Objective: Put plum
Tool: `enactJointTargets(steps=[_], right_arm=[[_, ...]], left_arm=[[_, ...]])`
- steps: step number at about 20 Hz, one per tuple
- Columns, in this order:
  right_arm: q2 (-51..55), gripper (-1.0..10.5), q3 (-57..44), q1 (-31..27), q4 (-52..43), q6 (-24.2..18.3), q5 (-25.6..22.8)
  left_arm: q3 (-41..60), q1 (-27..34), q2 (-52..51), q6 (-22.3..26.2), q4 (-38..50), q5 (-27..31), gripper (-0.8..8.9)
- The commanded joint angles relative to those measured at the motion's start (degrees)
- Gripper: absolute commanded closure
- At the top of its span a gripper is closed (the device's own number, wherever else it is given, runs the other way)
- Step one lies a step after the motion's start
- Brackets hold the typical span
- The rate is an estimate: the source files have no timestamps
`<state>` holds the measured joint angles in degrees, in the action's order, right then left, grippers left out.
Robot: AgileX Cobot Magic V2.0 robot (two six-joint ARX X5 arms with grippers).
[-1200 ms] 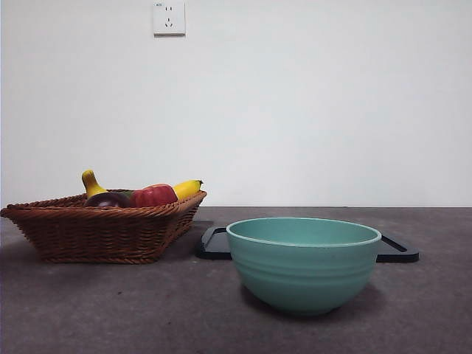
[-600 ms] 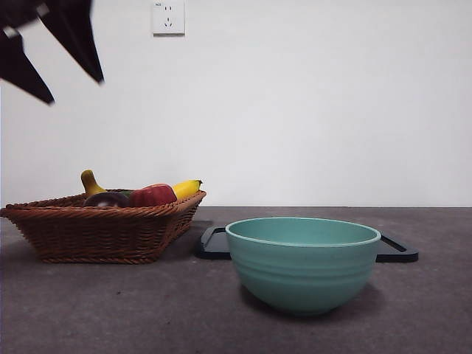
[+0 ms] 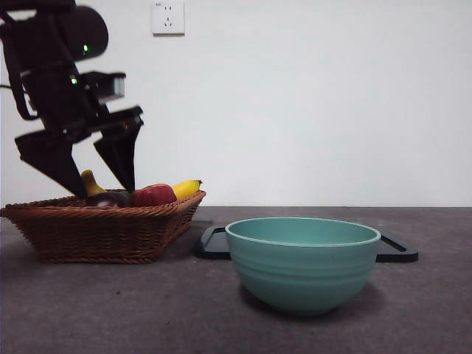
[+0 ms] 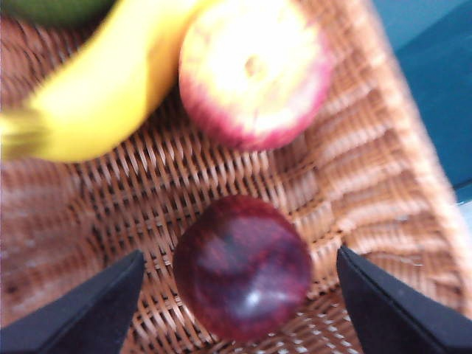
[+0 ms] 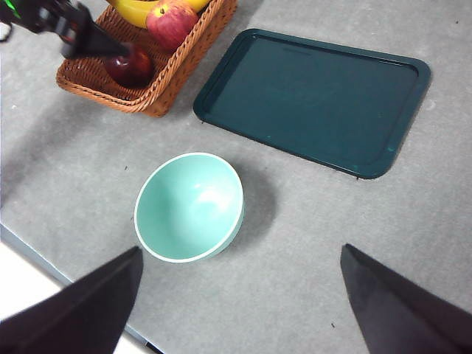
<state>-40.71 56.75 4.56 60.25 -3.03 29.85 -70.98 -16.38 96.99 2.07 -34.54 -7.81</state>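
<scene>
Here the left gripper (image 3: pixel 103 190) hangs low over the wicker basket (image 3: pixel 103 232), its two black jaws spread wide apart with their tips down at the level of the fruit. In the left wrist view (image 4: pixel 236 295) the jaws stand on either side of the plum (image 4: pixel 242 265), each with a clear gap to the fruit, so nothing is grasped. The plum lies on the woven floor of the basket near one of its walls, dark maroon and glossy with a small highlight on its skin. It is round, so no long axis can be made out, and no stem or tip shows to tell which way it points; the wrist picture is also somewhat blurred. Beside it, but apart from it, lies a red and yellow apple (image 4: pixel 254 70), and next to that a yellow banana (image 4: pixel 96 96), which touches the apple. In the front view the plum (image 3: pixel 109 199) peeks just above the basket rim between the jaw tips, with the apple (image 3: pixel 155 195) just beside it. A teal bowl (image 3: pixel 302 262) stands on the grey table (image 3: pixel 110 310) nearer the camera, and a dark tray (image 5: pixel 313 99) lies flat behind it. The right gripper (image 5: pixel 240 295) is held high over the table, jaws wide apart and holding nothing.
</scene>
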Motion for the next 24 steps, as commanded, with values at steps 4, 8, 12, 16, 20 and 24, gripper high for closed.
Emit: enactJointTargets(steps=[4, 8, 12, 16, 20, 24], right_arm=[[-0.44, 5.2, 1.11, 0.24, -0.17, 0.09, 0.13], [-0.42, 5.2, 1.11, 0.24, -0.2, 0.09, 0.13], [-0.42, 5.2, 1.11, 0.24, -0.2, 0.07, 0.13], [-0.42, 5.2, 1.11, 0.24, -0.2, 0.07, 0.13], [-0.42, 5.2, 1.14, 0.24, -0.2, 0.07, 0.13], [-0.42, 5.2, 1.11, 0.24, -0.17, 0.07, 0.13]], left_arm=[[-1.2, -0.57, 5.7, 0.5, 1.4, -0.09, 4.09], [-1.2, -0.9, 6.01, 0.46, 1.11, -0.07, 5.79], [-1.84, -1.2, 2.03, 0.22, -1.25, -0.17, 5.78], [-1.84, -5.92, -10.78, -0.22, -3.82, -4.72, 5.78], [-1.84, -19.23, -16.59, -0.17, -4.98, -4.9, 5.78], [-1.84, -29.24, -12.0, 0.07, -2.16, -4.31, 5.77]])
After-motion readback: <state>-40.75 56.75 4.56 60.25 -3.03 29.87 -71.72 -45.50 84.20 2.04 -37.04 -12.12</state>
